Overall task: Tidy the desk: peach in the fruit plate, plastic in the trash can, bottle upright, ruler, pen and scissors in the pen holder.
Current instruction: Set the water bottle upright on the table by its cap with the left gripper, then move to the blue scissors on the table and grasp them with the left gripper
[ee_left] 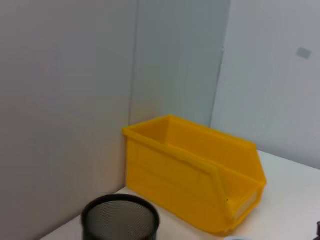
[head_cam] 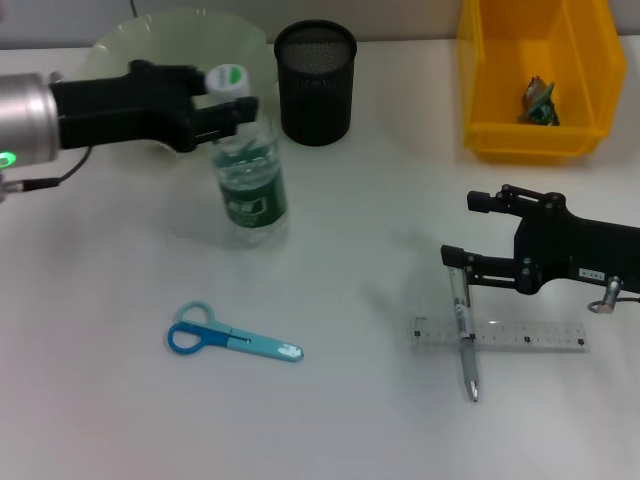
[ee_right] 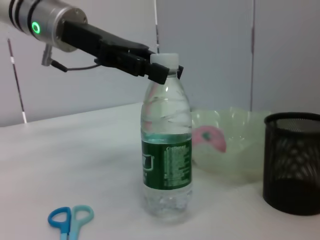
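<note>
The clear bottle (head_cam: 250, 185) with a green label stands upright on the table. My left gripper (head_cam: 235, 108) is shut on its neck just under the white cap, as the right wrist view also shows for the bottle (ee_right: 166, 150) and left gripper (ee_right: 162, 70). A pink peach (ee_right: 212, 137) lies in the pale green fruit plate (ee_right: 235, 135). Blue scissors (head_cam: 230, 338) lie at the front left. A silver pen (head_cam: 463, 335) lies across the clear ruler (head_cam: 500, 335). My right gripper (head_cam: 463, 228) is open just behind the pen's far end. A plastic wrapper (head_cam: 540, 100) lies in the yellow trash can (head_cam: 540, 130).
The black mesh pen holder (head_cam: 315, 82) stands right behind the bottle, between the fruit plate (head_cam: 180, 40) and the yellow bin. The left wrist view shows only the yellow bin (ee_left: 195, 170), the pen holder's rim (ee_left: 120, 220) and the wall.
</note>
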{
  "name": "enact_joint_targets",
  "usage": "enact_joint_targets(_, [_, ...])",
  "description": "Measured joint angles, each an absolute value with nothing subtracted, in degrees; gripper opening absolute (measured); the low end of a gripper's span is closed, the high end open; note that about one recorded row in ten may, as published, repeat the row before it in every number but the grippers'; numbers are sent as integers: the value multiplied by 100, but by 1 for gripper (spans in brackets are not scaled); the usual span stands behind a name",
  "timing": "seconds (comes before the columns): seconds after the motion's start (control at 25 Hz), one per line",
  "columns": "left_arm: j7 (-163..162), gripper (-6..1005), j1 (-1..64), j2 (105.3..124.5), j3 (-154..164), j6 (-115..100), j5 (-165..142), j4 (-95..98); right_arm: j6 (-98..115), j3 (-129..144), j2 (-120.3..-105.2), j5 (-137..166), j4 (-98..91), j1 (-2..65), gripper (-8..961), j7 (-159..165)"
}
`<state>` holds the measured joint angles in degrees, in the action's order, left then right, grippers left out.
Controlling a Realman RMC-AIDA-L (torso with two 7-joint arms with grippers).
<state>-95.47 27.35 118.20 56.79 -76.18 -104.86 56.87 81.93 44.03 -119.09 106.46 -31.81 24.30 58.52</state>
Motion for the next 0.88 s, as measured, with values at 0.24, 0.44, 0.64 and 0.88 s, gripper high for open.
enact_joint_targets(0.24, [-9176, 446, 2421, 11821, 5005, -7850, -10437, 5625, 8382, 4403, -11909, 10668, -3181, 2461, 795, 5798])
enact_joint_targets(0.44, [-8884, 447, 2221, 11818, 4391, -8071, -10350, 5532, 8401, 4403, -11908, 10675, -3169, 2484, 795, 5772])
enact_joint_targets(0.64, [-8733, 447, 2120, 11801, 4052, -8050, -10329, 5499, 8403, 4449, -11908, 10679, -3156, 2503, 795, 5772])
enact_joint_targets(0.88, [-8427, 448, 2113, 11808, 3718, -7951, -10319, 5273, 8403, 4549, -11908, 10661, -3146, 2505, 795, 5772])
